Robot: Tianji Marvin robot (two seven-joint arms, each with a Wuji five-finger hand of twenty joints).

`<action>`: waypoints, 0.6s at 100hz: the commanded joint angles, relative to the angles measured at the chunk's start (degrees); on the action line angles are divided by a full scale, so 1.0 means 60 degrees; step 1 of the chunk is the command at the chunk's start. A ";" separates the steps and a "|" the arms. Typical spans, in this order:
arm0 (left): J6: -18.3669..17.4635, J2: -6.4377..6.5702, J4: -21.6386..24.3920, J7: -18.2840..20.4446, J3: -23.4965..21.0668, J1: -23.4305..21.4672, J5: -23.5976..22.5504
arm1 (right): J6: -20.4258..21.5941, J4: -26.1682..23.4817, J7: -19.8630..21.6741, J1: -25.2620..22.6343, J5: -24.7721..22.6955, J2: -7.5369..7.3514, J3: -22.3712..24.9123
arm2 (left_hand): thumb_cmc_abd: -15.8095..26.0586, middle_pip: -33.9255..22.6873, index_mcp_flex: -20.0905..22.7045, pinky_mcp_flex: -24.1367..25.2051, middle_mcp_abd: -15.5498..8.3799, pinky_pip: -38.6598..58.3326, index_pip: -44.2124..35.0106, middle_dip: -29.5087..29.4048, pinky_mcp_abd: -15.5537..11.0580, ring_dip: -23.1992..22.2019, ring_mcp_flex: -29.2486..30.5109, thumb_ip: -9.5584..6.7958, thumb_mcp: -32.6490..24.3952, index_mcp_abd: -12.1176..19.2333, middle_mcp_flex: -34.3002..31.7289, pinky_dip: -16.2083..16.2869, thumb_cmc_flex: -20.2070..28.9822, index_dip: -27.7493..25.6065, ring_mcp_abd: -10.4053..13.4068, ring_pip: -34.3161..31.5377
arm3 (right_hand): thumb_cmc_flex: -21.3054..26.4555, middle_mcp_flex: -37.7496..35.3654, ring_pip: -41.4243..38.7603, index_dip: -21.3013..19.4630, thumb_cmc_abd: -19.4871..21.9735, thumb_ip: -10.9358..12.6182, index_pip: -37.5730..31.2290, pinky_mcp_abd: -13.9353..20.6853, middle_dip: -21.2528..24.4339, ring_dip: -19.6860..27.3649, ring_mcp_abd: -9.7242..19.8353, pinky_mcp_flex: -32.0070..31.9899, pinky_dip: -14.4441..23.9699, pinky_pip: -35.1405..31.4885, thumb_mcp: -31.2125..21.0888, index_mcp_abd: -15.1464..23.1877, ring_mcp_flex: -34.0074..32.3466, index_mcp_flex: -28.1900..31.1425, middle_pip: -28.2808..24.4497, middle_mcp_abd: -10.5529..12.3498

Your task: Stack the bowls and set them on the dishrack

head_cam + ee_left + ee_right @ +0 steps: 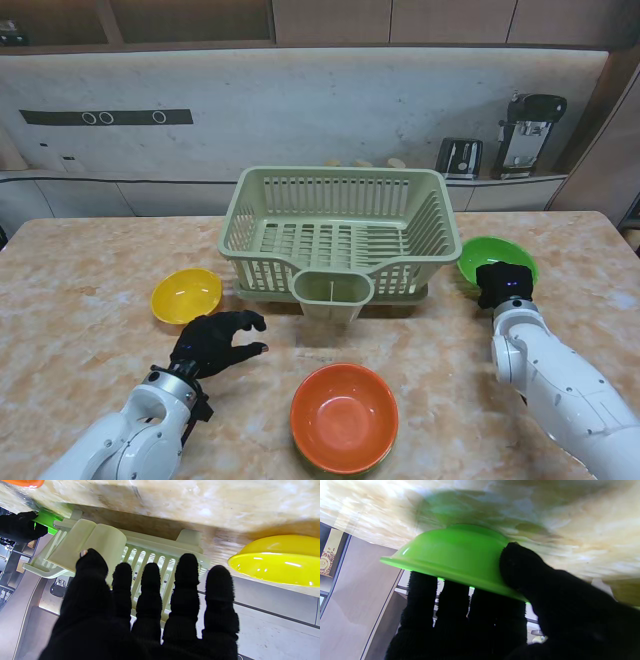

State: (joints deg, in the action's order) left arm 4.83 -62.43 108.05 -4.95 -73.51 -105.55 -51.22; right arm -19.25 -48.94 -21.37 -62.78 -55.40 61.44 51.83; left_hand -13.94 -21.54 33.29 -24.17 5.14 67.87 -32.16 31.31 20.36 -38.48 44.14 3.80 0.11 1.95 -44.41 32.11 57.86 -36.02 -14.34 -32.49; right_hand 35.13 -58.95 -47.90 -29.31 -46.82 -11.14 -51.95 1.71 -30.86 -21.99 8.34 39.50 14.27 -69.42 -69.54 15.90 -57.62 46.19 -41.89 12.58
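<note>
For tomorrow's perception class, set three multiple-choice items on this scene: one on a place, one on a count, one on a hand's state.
1. Where is the orange bowl?
A. In the dishrack
B. On the table, nearer to me than the rack
C. Stacked on the yellow bowl

2. How many bowls show?
A. Two
B. Three
C. Four

3. What is the right hand doing?
A. Gripping the green bowl
B. Resting open
C. Holding the rack

Answers: 1 B, it sits alone before the rack. 2 B, yellow, orange, green. 3 A, the right wrist view shows thumb and fingers pinching the rim.
</note>
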 commanded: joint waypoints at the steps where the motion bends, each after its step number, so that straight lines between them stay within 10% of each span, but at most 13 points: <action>1: 0.0013 -0.0022 0.0058 0.0108 -0.0015 -0.0073 -0.0009 | 0.0029 -0.0015 0.0150 -0.0246 -0.0061 0.0050 0.0047 | -0.0160 -0.0160 0.0179 -0.0003 -0.0147 0.0218 -0.0190 0.0154 -0.0089 -0.0116 0.0106 -0.0012 0.0097 0.0184 -0.0300 0.0126 0.0340 -0.0171 0.0066 -0.0109 | 0.1513 -0.0175 -0.0700 -0.0663 0.1099 0.0274 -0.0613 -0.0152 -0.0201 -0.0482 0.0106 0.0647 0.0447 -0.1147 -0.0866 0.1427 -0.0290 0.1306 -0.0310 0.0176; 22: 0.0012 -0.0022 0.0058 0.0109 -0.0015 -0.0074 -0.0009 | 0.0057 -0.0387 0.0063 -0.0592 -0.0345 0.0004 0.0549 | -0.0175 -0.0191 0.0199 -0.0019 -0.0147 0.0239 -0.0238 0.0171 -0.0103 -0.0127 0.0125 -0.0010 0.0095 0.0160 -0.0331 0.0131 0.0348 -0.0175 0.0066 -0.0136 | 0.1961 -0.0190 -0.1570 -0.1228 0.1214 0.0597 -0.0962 -0.0544 -0.0773 -0.0950 0.0343 0.0604 -0.0987 -0.2062 -0.1370 0.1631 -0.0364 0.1665 -0.1083 0.0373; 60: 0.0012 -0.0022 0.0058 0.0108 -0.0015 -0.0074 -0.0009 | 0.0108 -0.1422 -0.0161 -0.1522 -0.1019 -0.0066 0.1812 | -0.0175 -0.0223 0.0196 -0.0033 -0.0139 0.0257 -0.0278 0.0191 -0.0122 -0.0140 0.0136 -0.0010 0.0093 0.0171 -0.0357 0.0132 0.0351 -0.0155 0.0070 -0.0165 | 0.2351 -0.0379 -0.2820 -0.1976 0.1451 0.0940 -0.1780 -0.0802 -0.1771 -0.1794 0.0707 0.0468 -0.0160 -0.3004 -0.1719 0.2123 -0.0479 0.2449 -0.1837 0.0829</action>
State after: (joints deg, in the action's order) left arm 4.83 -62.44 108.07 -4.98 -73.58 -105.59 -51.22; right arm -18.94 -56.10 -22.93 -70.46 -60.58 61.31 62.38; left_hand -13.94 -22.12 33.29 -24.22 5.13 68.20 -32.86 31.37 20.32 -38.56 44.14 3.80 0.11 1.95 -44.41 32.14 57.86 -36.02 -14.34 -32.61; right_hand 35.78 -58.97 -56.21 -35.00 -46.84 -11.18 -51.78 -0.44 -39.92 -27.82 9.54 40.20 8.74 -78.25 -69.22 14.92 -57.54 48.25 -50.81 13.13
